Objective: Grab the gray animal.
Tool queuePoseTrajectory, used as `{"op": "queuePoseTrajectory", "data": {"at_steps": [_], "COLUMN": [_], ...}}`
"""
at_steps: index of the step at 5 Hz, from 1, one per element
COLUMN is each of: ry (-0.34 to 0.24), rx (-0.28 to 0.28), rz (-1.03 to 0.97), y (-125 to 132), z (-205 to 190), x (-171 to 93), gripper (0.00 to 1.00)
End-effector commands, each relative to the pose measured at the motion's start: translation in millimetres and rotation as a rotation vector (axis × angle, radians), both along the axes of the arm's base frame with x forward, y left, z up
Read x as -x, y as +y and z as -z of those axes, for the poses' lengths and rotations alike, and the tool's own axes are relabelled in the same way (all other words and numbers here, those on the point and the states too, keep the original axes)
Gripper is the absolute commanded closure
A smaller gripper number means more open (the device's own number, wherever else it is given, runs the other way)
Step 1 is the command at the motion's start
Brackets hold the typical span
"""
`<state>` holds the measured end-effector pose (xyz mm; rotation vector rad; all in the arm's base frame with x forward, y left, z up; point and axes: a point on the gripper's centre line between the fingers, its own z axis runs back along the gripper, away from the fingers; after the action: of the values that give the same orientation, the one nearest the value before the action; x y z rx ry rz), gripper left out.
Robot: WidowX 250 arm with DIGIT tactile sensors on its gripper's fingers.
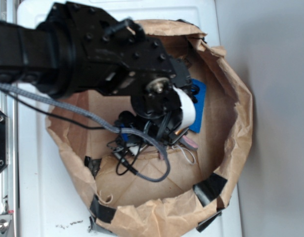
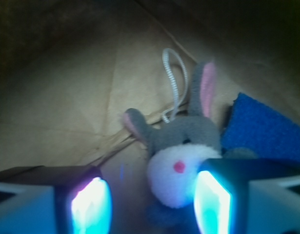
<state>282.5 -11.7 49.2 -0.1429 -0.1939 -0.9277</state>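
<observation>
the gray animal (image 2: 181, 156) lies on the brown paper between the fingers of the open, empty claw (image 2: 150, 204), beside the blue pad (image 2: 267, 131), so closing squarely on its head, clear of the string (image 2: 173, 83), should hold.

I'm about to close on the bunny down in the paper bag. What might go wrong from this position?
The gray animal sits off-centre between the open fingers, hard against the right finger, so closing may nudge it sideways or pinch only an edge. The blue flat piece lies right beside it and could get caught too. The white string loop trails behind and might snag. The exterior view hides the toy under the arm.
</observation>
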Motion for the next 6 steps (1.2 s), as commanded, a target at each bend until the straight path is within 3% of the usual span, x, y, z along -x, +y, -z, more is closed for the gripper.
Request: {"op": "queuePoseTrajectory", "data": {"at_steps": [1,3,6], "ry": [-0.055,-0.06,-0.059], "rx": [0.013,0.045,0.032], "rz": [0.023,0.009,0.001], "y": [2.2,5.5,1.8], "z": [-21.4,-32.5,-19.9], "x": [-20.3,-25.0,-30.9], "gripper": [0.01,0.0,0.0]}}
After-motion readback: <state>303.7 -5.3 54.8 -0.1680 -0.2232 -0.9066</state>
